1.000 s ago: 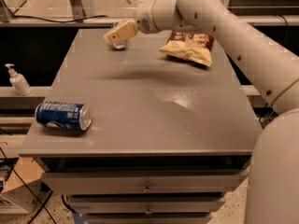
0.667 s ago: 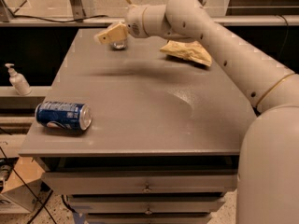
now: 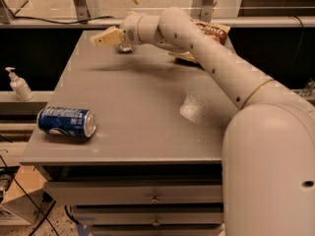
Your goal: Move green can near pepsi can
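At the far left, off the table (image 3: 147,107), a pump bottle (image 3: 17,84) stands on a lower ledge and plays no part. On the table's front left corner the pepsi can (image 3: 66,123) lies on its side, silver end facing right, so it may roll if bumped. Well apart from it, at the far edge, the pincer (image 3: 102,38) hovers just above the surface, pointing left; I cannot tell whether it is wide or narrow, but it holds nothing. Just to its right, under the wrist, a small dark, silvery shape (image 3: 125,47) shows, most likely the green can, though it is largely hidden. Right of that, a chip bag (image 3: 212,31) lies behind the arm. The step in hand looks like securing the green can. To do it well, the pincer should centre over the can's body, close across its width rather than its ends, and lift clear before travelling. It should then set the can down beside the blue one without touching it.
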Controlling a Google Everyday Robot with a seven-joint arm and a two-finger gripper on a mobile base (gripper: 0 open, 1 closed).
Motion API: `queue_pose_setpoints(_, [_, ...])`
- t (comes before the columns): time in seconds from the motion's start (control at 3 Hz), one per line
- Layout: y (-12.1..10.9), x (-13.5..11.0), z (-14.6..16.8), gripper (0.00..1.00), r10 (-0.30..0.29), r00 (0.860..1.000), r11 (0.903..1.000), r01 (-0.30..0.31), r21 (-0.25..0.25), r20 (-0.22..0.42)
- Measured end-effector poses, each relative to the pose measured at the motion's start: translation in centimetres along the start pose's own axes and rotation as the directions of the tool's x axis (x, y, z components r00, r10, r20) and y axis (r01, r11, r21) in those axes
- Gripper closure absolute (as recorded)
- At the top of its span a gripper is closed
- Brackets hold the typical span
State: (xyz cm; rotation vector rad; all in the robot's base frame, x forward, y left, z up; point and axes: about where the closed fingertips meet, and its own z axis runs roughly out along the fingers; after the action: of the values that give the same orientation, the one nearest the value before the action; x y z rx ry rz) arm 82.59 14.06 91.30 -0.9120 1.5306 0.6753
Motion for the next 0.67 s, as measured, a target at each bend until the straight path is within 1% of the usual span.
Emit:
queue_pose_setpoints(0.33, [-1.4, 1.5, 1.1, 0.0, 0.032, 0.999, 0.9981, -0.031, 0.053, -0.015])
queue_pose_setpoints(0.67, [-2.6, 3.4, 1.6, 0.0, 0.064, 0.997, 0.993, -0.059, 0.102, -0.042])
